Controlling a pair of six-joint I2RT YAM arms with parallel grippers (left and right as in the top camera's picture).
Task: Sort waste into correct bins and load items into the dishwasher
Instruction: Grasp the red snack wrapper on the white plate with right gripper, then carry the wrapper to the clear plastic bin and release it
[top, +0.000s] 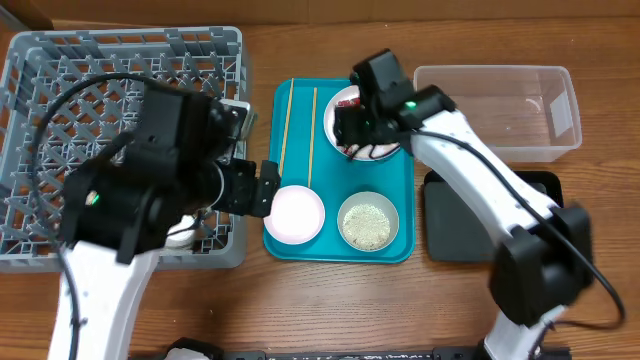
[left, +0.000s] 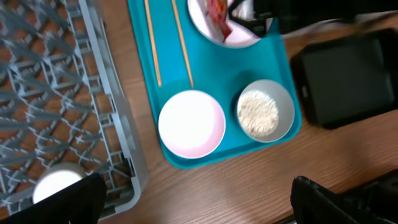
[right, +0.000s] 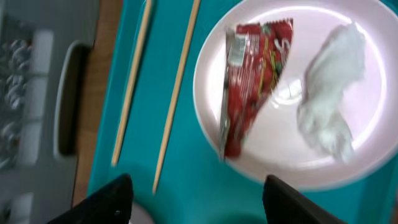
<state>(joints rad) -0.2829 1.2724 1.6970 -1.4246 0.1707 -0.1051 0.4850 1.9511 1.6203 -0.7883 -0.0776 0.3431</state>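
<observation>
A red snack wrapper (right: 252, 74) and a crumpled white tissue (right: 329, 99) lie on the round white plate (right: 292, 155) at the teal tray's far end. My right gripper (right: 199, 199) is open and empty, hovering just above the plate (top: 345, 100). Two chopsticks (top: 284, 130) lie left of the plate. An empty pale bowl (top: 295, 213) and a bowl of rice grains (top: 368, 222) sit at the tray's near end. My left gripper (left: 199, 199) is open and empty above the table between the grey dish rack (top: 40, 60) and the empty bowl. A white cup (left: 57, 185) sits in the rack's near corner.
The teal tray (top: 400, 250) lies mid-table. The clear plastic tub (top: 500, 110) stands at the far right, and the flat black tray (top: 450, 220) lies in front of it, partly under my right arm. The rack fills the left side.
</observation>
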